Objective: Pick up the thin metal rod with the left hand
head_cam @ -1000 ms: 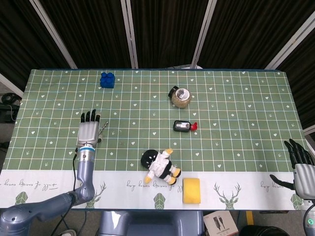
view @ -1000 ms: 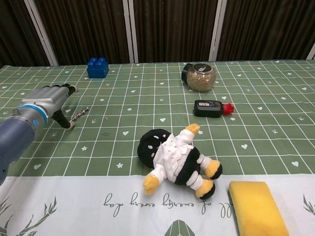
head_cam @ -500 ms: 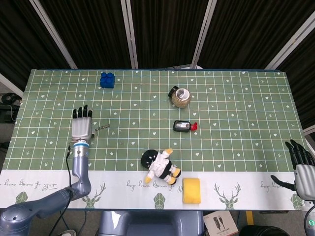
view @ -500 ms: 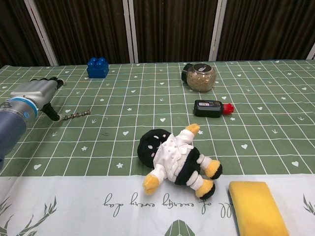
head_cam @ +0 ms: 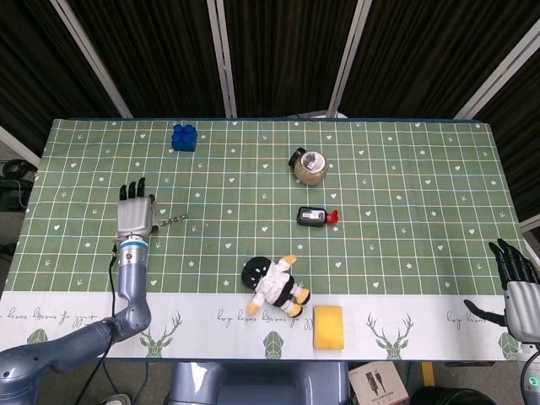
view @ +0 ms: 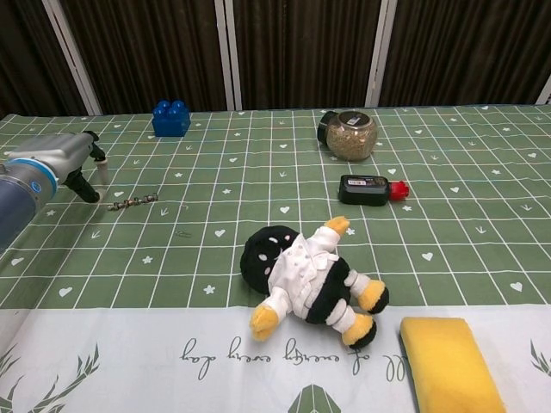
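Head view: left hand (head_cam: 135,216) lies flat over the table (head_cam: 405,169) at abt 9 o'clock from centre, index finger bent down toward the thumb, other three straight, slightly apart, pointing to 12, holding nothing. Rod (head_cam: 171,222) lies on the cloth just beside the hand, at its 3 o'clock, not gripped; whether the thumb touches its near end, can't tell. Right hand (head_cam: 513,287) sits at the frame's 4 o'clock edge, off the table corner, fingers spread, empty. Blue block (head_cam: 184,137) at 11 o'clock near the far edge. Jar (head_cam: 310,166) at abt 1 o'clock from centre, black bottle (head_cam: 313,217) w/ red cap just at its 6. Plush penguin (head_cam: 274,283) at 6 o'clock, yellow sponge (head_cam: 328,326) at its 4–5, near the front edge.

Chest view: left hand (view: 60,157) enters at 9 o'clock, thumb hanging down toward the cloth, other fingers barely seen. Rod (view: 132,203) lies flat at the hand's 4 o'clock, a small gap showing between thumb tip and rod end. Block (view: 171,118) at 11, jar (view: 351,134) at 1, bottle (view: 370,189) below it, penguin (view: 306,280) at 6, sponge (view: 449,365) at 5. Right hand not seen here.
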You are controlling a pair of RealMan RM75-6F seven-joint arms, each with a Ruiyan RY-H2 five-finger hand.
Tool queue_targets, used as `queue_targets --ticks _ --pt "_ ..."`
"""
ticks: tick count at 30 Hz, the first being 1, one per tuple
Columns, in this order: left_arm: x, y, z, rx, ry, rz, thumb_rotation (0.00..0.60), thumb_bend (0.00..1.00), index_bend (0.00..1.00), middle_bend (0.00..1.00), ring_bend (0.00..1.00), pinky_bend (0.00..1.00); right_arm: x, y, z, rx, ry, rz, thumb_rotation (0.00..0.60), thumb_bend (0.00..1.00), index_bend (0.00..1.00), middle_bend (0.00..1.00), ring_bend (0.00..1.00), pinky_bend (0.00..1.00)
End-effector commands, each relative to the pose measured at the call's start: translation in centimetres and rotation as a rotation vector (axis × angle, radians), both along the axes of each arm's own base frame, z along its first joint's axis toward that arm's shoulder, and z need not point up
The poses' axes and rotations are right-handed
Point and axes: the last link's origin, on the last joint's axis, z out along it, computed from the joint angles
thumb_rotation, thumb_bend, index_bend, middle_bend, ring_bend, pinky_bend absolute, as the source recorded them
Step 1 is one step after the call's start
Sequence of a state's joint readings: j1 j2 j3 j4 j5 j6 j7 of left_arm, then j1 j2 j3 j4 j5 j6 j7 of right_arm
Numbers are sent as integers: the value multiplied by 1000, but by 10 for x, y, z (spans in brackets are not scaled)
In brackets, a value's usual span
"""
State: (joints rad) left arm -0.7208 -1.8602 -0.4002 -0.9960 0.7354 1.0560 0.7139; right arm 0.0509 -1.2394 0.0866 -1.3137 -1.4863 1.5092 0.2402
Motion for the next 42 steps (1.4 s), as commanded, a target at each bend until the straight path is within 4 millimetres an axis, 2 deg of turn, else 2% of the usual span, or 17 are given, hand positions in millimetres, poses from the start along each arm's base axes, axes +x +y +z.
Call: queue_targets --ticks 1,13,19,42 --pt "2 -2 7 -9 1 48 600 347 525 0 0 0 0 0 0 -1 -1 1 600 43 63 0 0 117" --pt "5 -2 1 -19 26 95 600 334 511 0 0 0 1 0 0 -2 -7 7 600 41 63 0 0 116" --pt "8 -3 -6 -27 24 89 600 286 495 0 0 0 2 0 0 -2 -9 11 600 41 63 0 0 116" --pt "13 -2 -27 -38 39 86 600 287 512 0 0 0 2 0 2 -13 -24 9 600 42 64 0 0 116"
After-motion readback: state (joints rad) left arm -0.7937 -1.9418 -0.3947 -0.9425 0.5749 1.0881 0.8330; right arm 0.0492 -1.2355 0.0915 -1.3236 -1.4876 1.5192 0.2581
